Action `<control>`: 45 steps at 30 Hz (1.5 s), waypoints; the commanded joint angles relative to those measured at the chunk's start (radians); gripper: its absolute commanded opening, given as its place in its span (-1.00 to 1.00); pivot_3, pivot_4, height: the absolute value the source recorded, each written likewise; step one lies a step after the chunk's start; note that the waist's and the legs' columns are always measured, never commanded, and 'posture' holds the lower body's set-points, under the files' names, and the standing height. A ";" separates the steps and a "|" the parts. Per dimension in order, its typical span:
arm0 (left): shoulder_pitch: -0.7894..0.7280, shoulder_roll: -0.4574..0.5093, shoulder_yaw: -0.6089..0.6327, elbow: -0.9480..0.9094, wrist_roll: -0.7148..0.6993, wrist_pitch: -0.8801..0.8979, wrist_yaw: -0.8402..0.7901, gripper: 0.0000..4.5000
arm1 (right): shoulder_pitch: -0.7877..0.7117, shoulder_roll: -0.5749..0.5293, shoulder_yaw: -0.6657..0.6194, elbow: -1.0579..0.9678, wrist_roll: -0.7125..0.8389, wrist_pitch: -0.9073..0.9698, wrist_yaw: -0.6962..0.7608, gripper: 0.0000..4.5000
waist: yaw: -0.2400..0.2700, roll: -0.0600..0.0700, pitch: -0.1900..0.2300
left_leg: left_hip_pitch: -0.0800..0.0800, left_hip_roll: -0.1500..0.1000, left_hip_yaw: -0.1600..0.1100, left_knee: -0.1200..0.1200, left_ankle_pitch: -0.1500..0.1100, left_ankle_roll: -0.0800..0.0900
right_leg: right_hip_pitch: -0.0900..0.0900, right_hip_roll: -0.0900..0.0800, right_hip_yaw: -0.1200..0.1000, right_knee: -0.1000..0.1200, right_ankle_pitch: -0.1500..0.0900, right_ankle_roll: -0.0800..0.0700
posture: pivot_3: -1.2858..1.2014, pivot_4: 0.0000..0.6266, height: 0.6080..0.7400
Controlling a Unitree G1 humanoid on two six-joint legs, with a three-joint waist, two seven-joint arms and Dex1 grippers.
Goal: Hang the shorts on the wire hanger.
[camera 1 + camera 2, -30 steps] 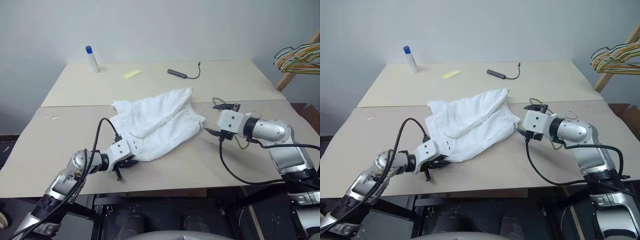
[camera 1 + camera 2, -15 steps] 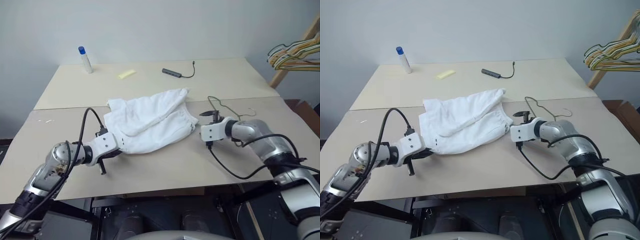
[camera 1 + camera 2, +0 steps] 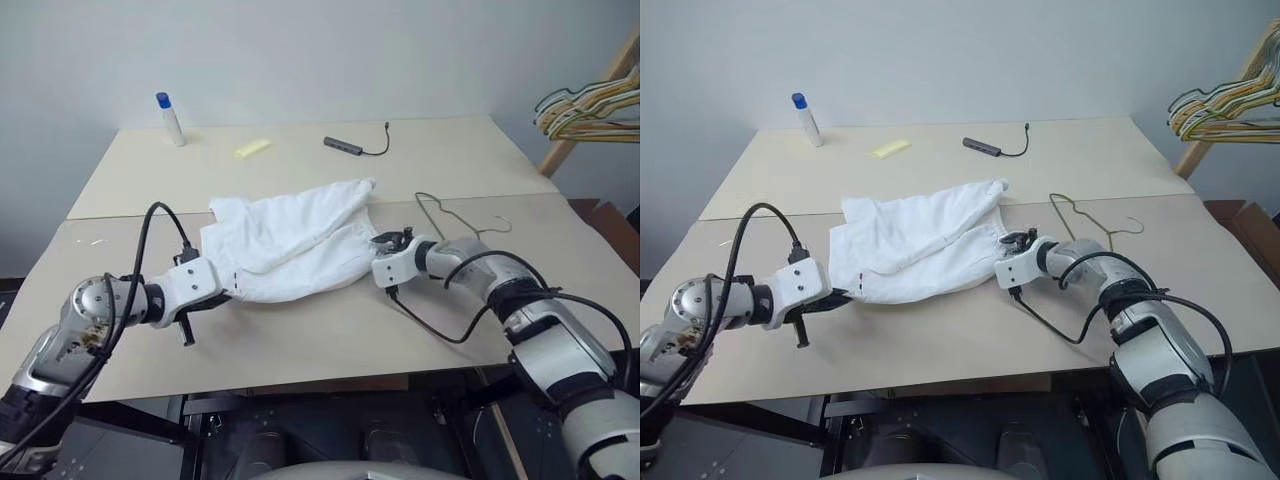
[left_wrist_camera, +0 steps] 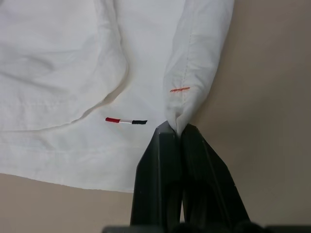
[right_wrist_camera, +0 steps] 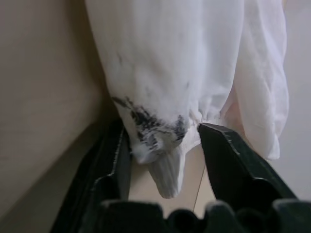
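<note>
Two beige tables [image 3: 470, 160] stand pushed together before a pale wall, and the white shorts [image 3: 285, 245] lie crumpled across the seam between them. At their near left corner the left gripper [image 4: 181, 133] is clamped on a fold of cloth. On their right edge, the right gripper [image 5: 165, 141] has its fingers parted around the gathered waistband. Just right of it lies the wire hanger [image 3: 455, 218], flat on the table.

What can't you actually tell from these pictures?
- Whether the right gripper has clamped the shorts: its wrist view shows cloth between jaws with a gap.
- The wire hanger: partly behind the right arm in the head views.
- The left gripper: how firmly it holds the cloth.
</note>
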 commanded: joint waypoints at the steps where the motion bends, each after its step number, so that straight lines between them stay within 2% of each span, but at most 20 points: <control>1: 0.000 0.014 0.036 -0.003 0.008 -0.016 0.012 -1.00 | -0.028 -0.002 0.000 0.009 0.002 -0.028 -0.011 -0.47 | 0.003 0.000 0.000 | 0.000 0.000 0.000 0.000 0.000 0.000 | 0.000 0.000 0.000 0.000 0.000 0.000 | 0.16 -1.00 1.00; 4: 0.004 0.004 0.036 0.010 0.012 -0.022 0.022 -1.00 | -0.012 -0.018 -0.015 -0.013 0.032 -0.044 0.030 -0.92 | 0.004 0.000 0.000 | 0.000 0.000 0.000 0.000 0.000 0.000 | 0.000 0.000 0.000 0.000 0.000 0.000 | 0.15 -1.00 1.00; 5: 0.005 -0.001 0.035 0.016 0.012 -0.023 0.027 -1.00 | -0.005 -0.025 -0.020 -0.026 0.041 -0.049 0.041 -0.97 | 0.004 0.000 0.000 | 0.000 0.000 0.000 0.000 0.000 0.000 | 0.000 0.000 0.000 0.000 0.000 0.000 | 0.15 -1.00 1.00; 8: 0.023 0.003 0.043 0.034 0.019 -0.066 0.030 -1.00 | 0.064 -0.082 -0.066 -0.182 0.131 -0.041 0.160 -0.97 | 0.008 0.000 0.000 | 0.000 0.000 0.000 0.000 0.000 0.000 | -0.001 0.000 0.000 0.000 0.000 0.000 | 0.14 -1.00 1.00; 13: 0.128 0.078 0.145 -0.038 -0.082 -0.125 -0.103 -1.00 | 0.260 -0.246 -0.144 -0.694 0.423 0.099 0.505 -0.97 | 0.017 0.000 0.000 | -0.002 0.001 -0.001 -0.001 -0.002 0.004 | -0.002 0.000 0.000 -0.001 0.000 0.000 | 0.13 -1.00 1.00; 16: 0.199 0.137 0.187 -0.058 -0.107 -0.174 -0.189 -1.00 | 0.339 -0.325 -0.180 -0.933 0.567 0.214 0.651 -0.97 | 0.016 0.000 0.000 | -0.002 0.002 0.000 -0.001 -0.006 0.010 | -0.003 0.000 0.000 -0.002 -0.001 -0.001 | 0.11 -1.00 1.00; 19: 0.183 0.149 0.175 -0.033 -0.113 -0.208 -0.223 -1.00 | 0.341 -0.346 -0.210 -1.033 0.682 0.358 0.759 -0.97 | 0.014 0.000 0.000 | 0.000 0.002 0.001 -0.001 -0.006 0.010 | -0.002 0.000 0.000 -0.001 -0.001 -0.001 | 0.10 -1.00 1.00; 21: 0.053 0.091 0.116 0.028 -0.072 -0.185 -0.156 -1.00 | 0.277 -0.299 -0.221 -0.990 0.693 0.468 0.773 -0.97 | 0.017 0.000 0.001 | 0.002 0.002 0.002 -0.001 -0.006 0.010 | 0.000 0.000 -0.001 0.000 -0.002 -0.002 | 0.10 -1.00 1.00; 24: -0.233 -0.041 -0.006 0.207 0.161 -0.153 0.092 -1.00 | 0.110 -0.175 -0.232 -0.808 0.621 0.587 0.674 -0.97 | 0.023 -0.001 0.001 | 0.012 0.002 0.002 0.000 -0.004 0.009 | 0.010 0.001 -0.001 0.002 -0.001 -0.003 | 0.10 -1.00 1.00; 26: -0.450 -0.151 -0.028 0.372 0.277 -0.127 0.319 -1.00 | -0.053 -0.076 -0.248 -0.626 0.514 0.669 0.462 -0.97 | 0.025 -0.002 0.002 | 0.018 0.002 0.000 0.000 -0.002 0.007 | 0.017 0.002 -0.003 0.002 0.000 -0.004 | 0.10 -1.00 1.00; 27: -0.553 -0.199 -0.010 0.443 0.297 -0.141 0.420 -1.00 | -0.141 -0.042 -0.250 -0.531 0.439 0.682 0.301 -0.97 | 0.025 -0.003 0.002 | 0.017 0.002 0.000 -0.001 0.000 0.006 | 0.016 0.002 -0.004 0.002 0.000 -0.004 | 0.10 -1.00 1.00; 28: -0.661 -0.252 0.027 0.502 0.301 -0.164 0.538 -1.00 | -0.230 -0.015 -0.261 -0.445 0.381 0.693 0.132 -0.97 | 0.025 -0.005 0.001 | 0.014 0.002 -0.001 -0.002 0.001 0.004 | 0.012 0.002 -0.004 0.003 0.001 -0.005 | 0.10 -1.00 1.00; 29: -0.747 -0.293 0.076 0.538 0.286 -0.188 0.639 -1.00 | -0.295 -0.001 -0.277 -0.391 0.338 0.687 -0.016 -0.97 | 0.027 -0.005 0.001 | 0.009 0.001 0.000 -0.002 0.006 -0.005 | 0.005 0.002 -0.003 0.009 0.001 -0.006 | 0.10 -1.00 1.00; 30: -0.823 -0.320 0.123 0.561 0.279 -0.220 0.741 -1.00 | -0.348 0.005 -0.296 -0.361 0.305 0.674 -0.147 -0.97 | 0.031 -0.007 0.000 | 0.000 0.001 -0.001 -0.001 0.008 -0.008 | -0.005 0.001 -0.003 0.014 0.001 -0.006 | 0.10 -1.00 1.00; 32: -0.895 -0.336 0.187 0.574 0.278 -0.311 0.876 -1.00 | -0.392 -0.003 -0.315 -0.354 0.260 0.625 -0.304 -0.97 | 0.026 -0.009 -0.002 | -0.025 -0.001 -0.004 -0.002 0.012 -0.012 | -0.033 0.000 -0.003 0.016 0.003 -0.007 | 0.09 -1.00 1.00; 35: -0.895 -0.317 0.257 0.507 0.254 -0.422 0.931 -1.00 | -0.365 -0.032 -0.332 -0.431 0.212 0.551 -0.415 -0.97 | 0.003 -0.009 -0.005 | -0.020 -0.002 -0.003 -0.019 0.012 -0.013 | -0.037 -0.002 -0.011 0.016 0.002 -0.008 | 0.09 -1.00 1.00; 38: -0.829 -0.310 0.304 0.426 0.208 -0.429 0.912 -1.00 | -0.282 -0.053 -0.320 -0.498 0.204 0.493 -0.387 -0.97 | -0.023 -0.009 -0.005 | -0.018 -0.001 -0.004 -0.025 0.011 -0.014 | -0.034 -0.004 -0.024 0.010 0.002 -0.008 | 0.08 -1.00 1.00; 43: -0.511 -0.233 0.263 0.262 0.131 -0.401 0.650 -1.00 | -0.094 -0.083 -0.239 -0.532 0.183 0.371 -0.260 -0.97 | -0.056 -0.008 -0.005 | -0.017 -0.001 -0.001 -0.018 0.013 -0.012 | -0.025 -0.006 -0.026 0.000 0.002 -0.010 | 0.09 -1.00 1.00; 45: -0.346 -0.204 0.253 0.186 0.074 -0.393 0.531 -1.00 | -0.030 -0.090 -0.205 -0.530 0.170 0.313 -0.228 -0.97 | -0.060 -0.008 -0.005 | -0.006 0.000 0.000 -0.017 0.014 -0.012 | -0.012 -0.006 -0.026 -0.001 0.003 -0.010 | 0.09 -1.00 1.00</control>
